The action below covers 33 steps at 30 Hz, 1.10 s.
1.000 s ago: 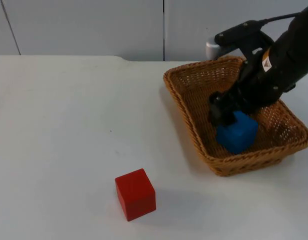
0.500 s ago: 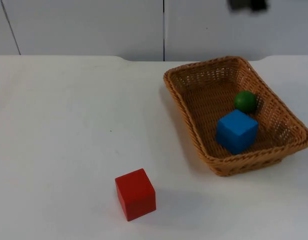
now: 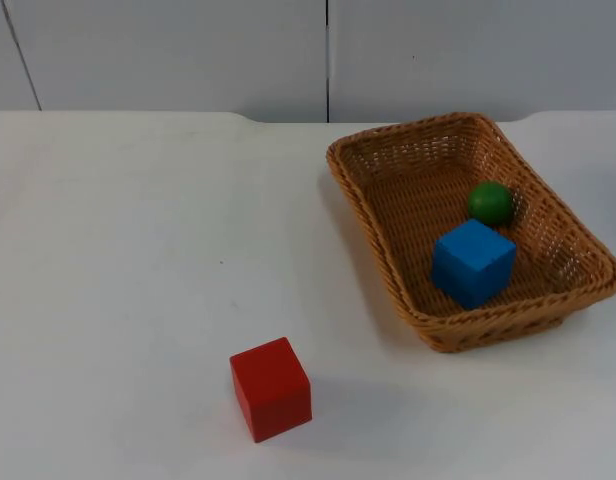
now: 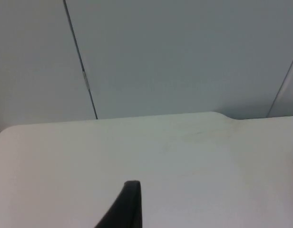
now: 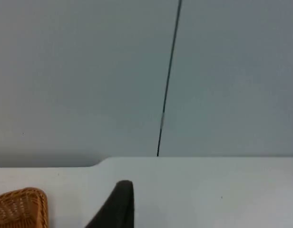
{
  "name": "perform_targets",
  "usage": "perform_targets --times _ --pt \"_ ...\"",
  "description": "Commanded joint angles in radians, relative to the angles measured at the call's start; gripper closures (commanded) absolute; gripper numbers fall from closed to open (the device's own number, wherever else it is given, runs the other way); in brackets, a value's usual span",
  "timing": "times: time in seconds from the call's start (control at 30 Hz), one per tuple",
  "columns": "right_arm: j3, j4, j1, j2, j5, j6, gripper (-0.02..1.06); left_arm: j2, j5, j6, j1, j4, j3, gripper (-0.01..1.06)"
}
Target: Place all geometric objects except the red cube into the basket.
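Now the blue cube (image 3: 473, 262) and green ball (image 3: 490, 202) lie in the basket (image 3: 368, 215) by the desk's (image 3: 138, 250) right edge; the red cube (image 3: 271, 388) sits near the front edge. Both blocks look rigid and light, graspable across flat faces; the ball could roll. Each pincer's state cannot be told.

The blue cube (image 3: 473, 262) is hiding part of the wicker basket (image 3: 360, 160) floor beneath it, while the wrist views are cutting off each gripper, leaving one black fingertip apiece (image 4: 123, 207) (image 5: 115, 205) and only a corner of the basket's rim showing (image 5: 20, 208).
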Motion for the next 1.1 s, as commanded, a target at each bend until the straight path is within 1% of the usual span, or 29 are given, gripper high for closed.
perform_targets --times 0.0,0.03,0.07,0.17,0.3,0.33,0.4,0.53,0.63,0.7,0.77,0.8,0.83,0.87,0.9,0.93,0.97,1.0,1.03,1.07 --pt "0.040 0.157 -0.064 -0.010 -0.010 -0.118 0.00 -0.001 -0.046 0.001 0.002 -0.025 0.002 0.00" --pt "0.065 0.193 -0.078 -0.010 -0.031 -0.148 0.00 -0.001 -0.059 0.001 0.002 -0.032 0.002 0.00" --pt "0.084 0.205 -0.083 -0.010 -0.044 -0.159 0.00 -0.001 -0.071 0.001 0.002 -0.032 0.002 0.00" --pt "0.102 0.183 -0.083 -0.010 -0.054 -0.161 0.00 -0.001 -0.084 0.001 0.002 -0.036 0.002 0.00" --pt "0.108 0.179 -0.083 -0.010 -0.079 -0.161 0.00 0.001 -0.156 0.001 0.002 -0.062 0.002 0.00" --pt "0.108 0.179 -0.083 -0.010 -0.079 -0.161 0.00 0.001 -0.156 0.001 0.002 -0.062 0.002 0.00" --pt "0.108 0.179 -0.083 -0.010 -0.087 -0.161 0.00 0.001 -0.184 0.001 0.002 -0.067 0.002 0.00" --pt "0.108 0.179 -0.083 -0.015 -0.087 -0.161 0.00 0.001 -0.188 0.001 0.002 -0.060 0.002 0.00" --pt "0.108 0.202 -0.083 -0.020 -0.079 -0.132 0.00 0.001 -0.188 0.001 0.002 -0.060 0.002 0.00" --pt "0.108 0.255 -0.083 -0.026 -0.075 -0.091 0.00 0.001 -0.194 0.001 0.002 -0.059 0.002 0.00" --pt "0.108 0.251 -0.083 -0.031 -0.114 -0.071 0.00 0.001 -0.242 0.001 0.002 -0.030 0.002 0.00" --pt "0.108 0.251 -0.083 -0.031 -0.114 -0.071 0.00 0.001 -0.242 0.001 0.002 -0.030 0.002 0.00" --pt "0.108 0.258 -0.083 -0.033 -0.123 -0.039 0.00 0.001 -0.251 -0.007 0.002 -0.017 0.002 0.00" --pt "0.108 0.250 -0.083 -0.033 -0.128 -0.001 0.00 0.001 -0.234 -0.052 0.002 -0.017 0.002 0.00" --pt "0.108 0.238 -0.083 -0.033 -0.113 0.002 0.00 0.003 -0.202 -0.086 0.002 -0.017 0.002 0.00" --pt "0.108 0.197 -0.083 -0.033 -0.076 -0.008 0.00 0.003 -0.159 -0.077 0.002 -0.013 0.002 0.00" --pt "0.108 0.136 -0.083 -0.033 -0.004 -0.072 0.00 0.005 -0.113 -0.012 0.002 -0.011 0.005 0.00" --pt "0.108 0.136 -0.083 -0.033 -0.004 -0.072 0.00 0.005 -0.113 -0.012 0.002 -0.011 0.005 0.00" --pt "0.108 0.130 -0.083 -0.038 0.045 -0.123 0.00 0.000 -0.104 0.021 0.002 -0.011 0.017 0.00" --pt "0.118 0.125 -0.083 -0.053 0.056 -0.142 0.00 -0.017 -0.104 0.029 0.002 -0.008 0.035 0.00"
